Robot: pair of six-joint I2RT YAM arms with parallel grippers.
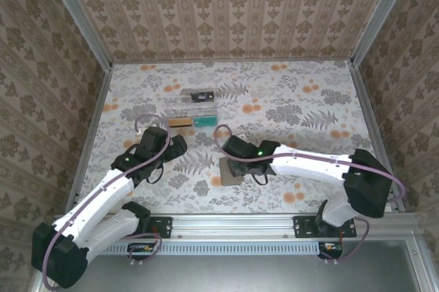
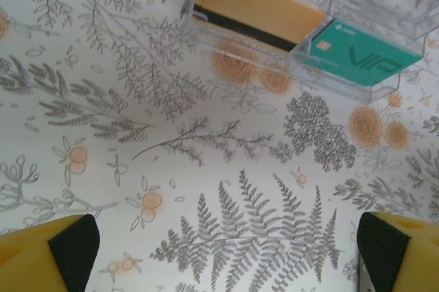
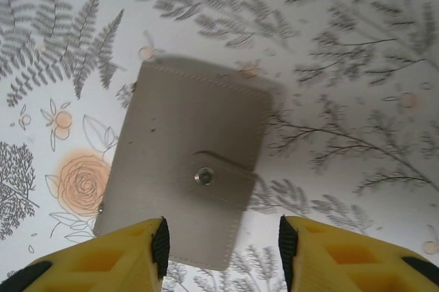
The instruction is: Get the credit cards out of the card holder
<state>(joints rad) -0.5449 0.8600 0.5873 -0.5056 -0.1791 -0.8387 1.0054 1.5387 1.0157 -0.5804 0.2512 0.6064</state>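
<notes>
Card holder [image 1: 230,171] lay closed at the near middle of the table [image 1: 309,107] in the top view. Left wrist view: the left gripper [image 2: 226,244] gaped wide near a tray [image 2: 236,44] holding three credit cards [image 2: 257,4]. Right wrist view: the right gripper [image 3: 219,237] stood partly open, straddling the card holder's near edge.

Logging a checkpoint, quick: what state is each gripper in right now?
Left gripper: open, holding nothing.
Right gripper: jaws apart over the near edge of the card holder, not clamped on it.
</notes>
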